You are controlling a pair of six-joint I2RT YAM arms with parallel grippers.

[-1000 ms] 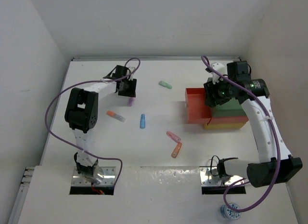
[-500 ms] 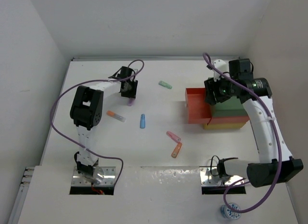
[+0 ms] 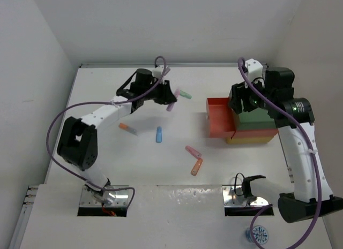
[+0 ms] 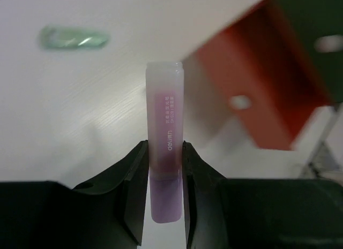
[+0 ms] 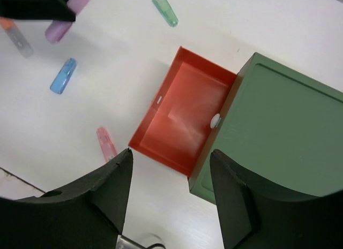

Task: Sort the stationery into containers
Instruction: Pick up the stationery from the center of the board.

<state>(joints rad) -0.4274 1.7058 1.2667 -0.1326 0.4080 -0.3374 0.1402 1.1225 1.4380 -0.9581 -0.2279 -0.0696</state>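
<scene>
My left gripper (image 3: 167, 100) is shut on a purple marker (image 4: 165, 139) and holds it in the air above the table, left of the containers. The marker also shows in the top view (image 3: 171, 105) and in the right wrist view (image 5: 68, 16). The red-orange tray (image 3: 218, 116) is pulled out open from the stack, under the green tray (image 3: 256, 119) and above the yellow one (image 3: 252, 137). My right gripper (image 5: 171, 168) is open and empty above the red-orange tray (image 5: 182, 116). A mint green marker (image 3: 184, 93), blue marker (image 3: 159, 134), pink marker (image 3: 193, 151) and two orange markers (image 3: 196, 166) lie on the table.
White walls close in the table on the left, back and right. The second orange marker (image 3: 128, 129) lies left of the blue one. The purple cables of both arms loop above the table.
My left gripper has lifted the purple marker off the table and carried it right, toward the trays. My right gripper has risen a little above the red-orange tray.
</scene>
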